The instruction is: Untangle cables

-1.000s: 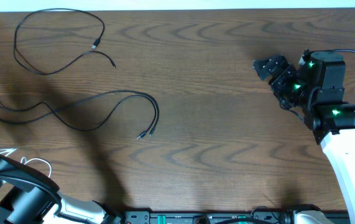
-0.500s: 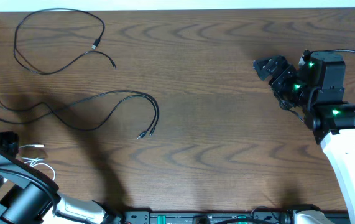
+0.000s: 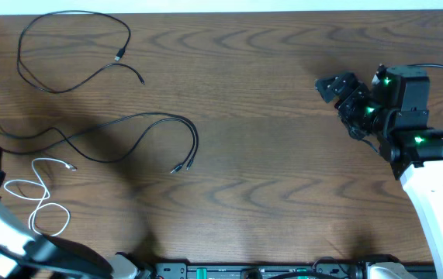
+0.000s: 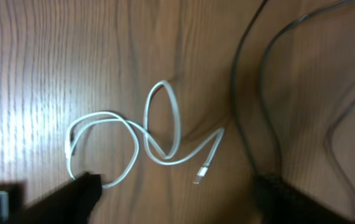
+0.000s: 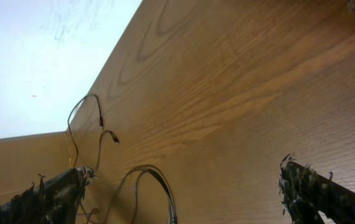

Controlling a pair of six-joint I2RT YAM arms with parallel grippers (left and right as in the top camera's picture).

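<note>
Loosely looped, the white cable (image 4: 178, 121) lies beside black cables (image 4: 233, 93) under the wide-open, empty left hand (image 4: 176, 182).

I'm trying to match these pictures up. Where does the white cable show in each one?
Overhead: the white cable lies looped at the lower left of the picture.
Left wrist: the white cable sits in the middle, in loose loops.
Right wrist: not in it.
Shared landmark: the long black cable, which appears to show in all three views.
</note>
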